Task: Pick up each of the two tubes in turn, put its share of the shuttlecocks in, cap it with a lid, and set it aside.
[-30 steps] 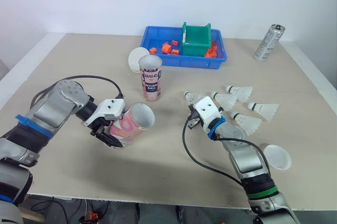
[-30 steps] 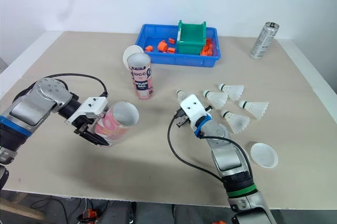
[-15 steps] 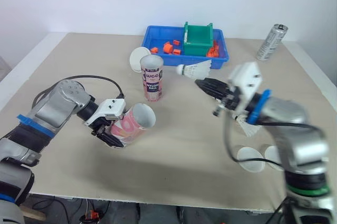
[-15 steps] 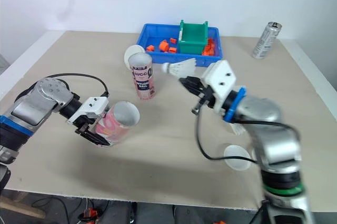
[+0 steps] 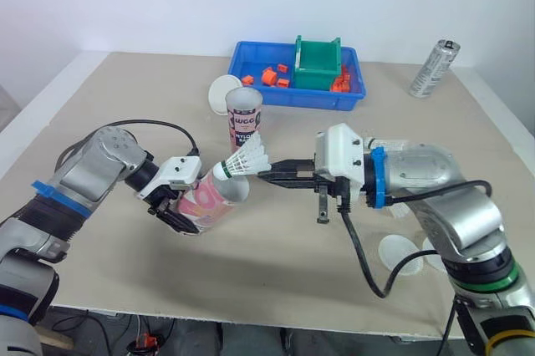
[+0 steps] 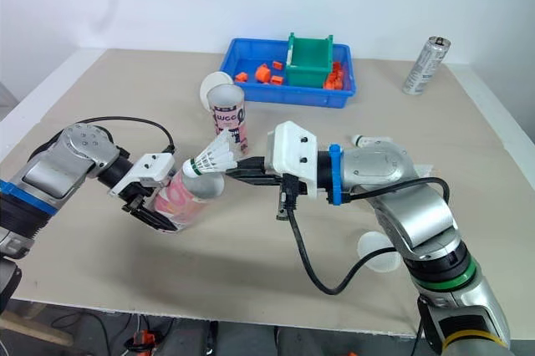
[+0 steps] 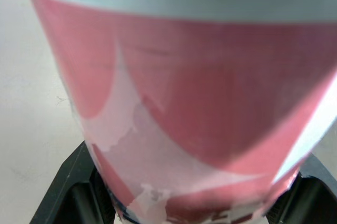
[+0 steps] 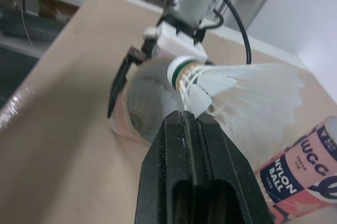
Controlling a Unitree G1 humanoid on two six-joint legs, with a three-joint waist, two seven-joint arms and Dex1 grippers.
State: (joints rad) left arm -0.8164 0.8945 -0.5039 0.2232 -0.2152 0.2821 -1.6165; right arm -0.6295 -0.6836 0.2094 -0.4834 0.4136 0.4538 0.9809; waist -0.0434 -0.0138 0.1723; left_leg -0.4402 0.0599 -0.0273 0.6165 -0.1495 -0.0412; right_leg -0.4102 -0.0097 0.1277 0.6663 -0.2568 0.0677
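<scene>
Swung left across the table (image 5: 276, 272), the right gripper (image 5: 266, 177) now pinches a shuttlecock (image 5: 244, 158) by its feathers, cork at the mouth of the tilted tube (image 5: 203, 200). Left gripper (image 5: 174, 210) clamps that tube, near left. Second tube (image 5: 243, 124) stands upright just beyond.

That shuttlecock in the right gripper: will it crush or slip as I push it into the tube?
Likely light and fragile: the thin skirt of the shuttlecock could bend where the right gripper pinches it. Held by the skirt only, it may pivot. Cork-first, it should enter the tube easily.
</scene>
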